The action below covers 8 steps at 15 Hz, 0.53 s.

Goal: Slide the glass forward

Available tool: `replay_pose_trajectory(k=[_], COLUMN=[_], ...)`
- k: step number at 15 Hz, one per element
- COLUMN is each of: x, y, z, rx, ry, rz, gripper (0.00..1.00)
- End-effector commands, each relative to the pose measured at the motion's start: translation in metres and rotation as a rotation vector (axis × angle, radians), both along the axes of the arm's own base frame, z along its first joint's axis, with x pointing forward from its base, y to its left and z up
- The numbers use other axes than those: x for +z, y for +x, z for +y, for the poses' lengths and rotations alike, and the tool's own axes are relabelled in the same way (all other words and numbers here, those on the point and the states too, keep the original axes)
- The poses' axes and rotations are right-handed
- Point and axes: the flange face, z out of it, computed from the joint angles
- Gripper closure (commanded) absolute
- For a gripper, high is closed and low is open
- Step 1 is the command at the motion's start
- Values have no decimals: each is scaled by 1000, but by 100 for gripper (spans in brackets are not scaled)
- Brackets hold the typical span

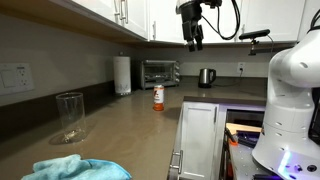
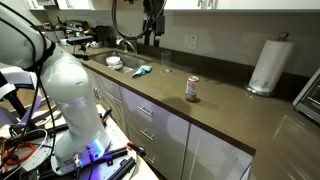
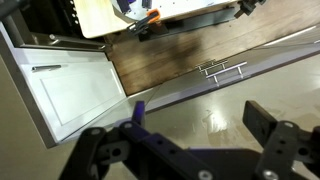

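Observation:
The glass (image 1: 70, 115) is tall and clear and stands upright on the brown countertop, near the blue cloth; it also shows faintly in an exterior view (image 2: 165, 63). My gripper (image 1: 193, 38) hangs high above the counter, well away from the glass, and shows in both exterior views (image 2: 153, 32). In the wrist view the gripper (image 3: 200, 125) is open and empty over bare countertop. The glass is not in the wrist view.
A small orange-labelled can (image 1: 158, 96) (image 2: 193, 90) stands mid-counter. A blue cloth (image 1: 75, 168) (image 2: 142, 70) lies by the glass. A paper towel roll (image 1: 122, 75) (image 2: 268, 65), toaster oven (image 1: 160, 72) and kettle (image 1: 206, 77) stand along the wall. Cabinets hang overhead.

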Motion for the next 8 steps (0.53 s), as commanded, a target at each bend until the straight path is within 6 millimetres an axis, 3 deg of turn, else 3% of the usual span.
replay_pose_trajectory(k=[1, 4, 8], x=[1, 3, 5], y=[0, 14, 50], z=[0, 3, 2], rx=[0, 3, 37], ry=[0, -48, -102], rz=[1, -89, -278], gripper=[0, 0, 0])
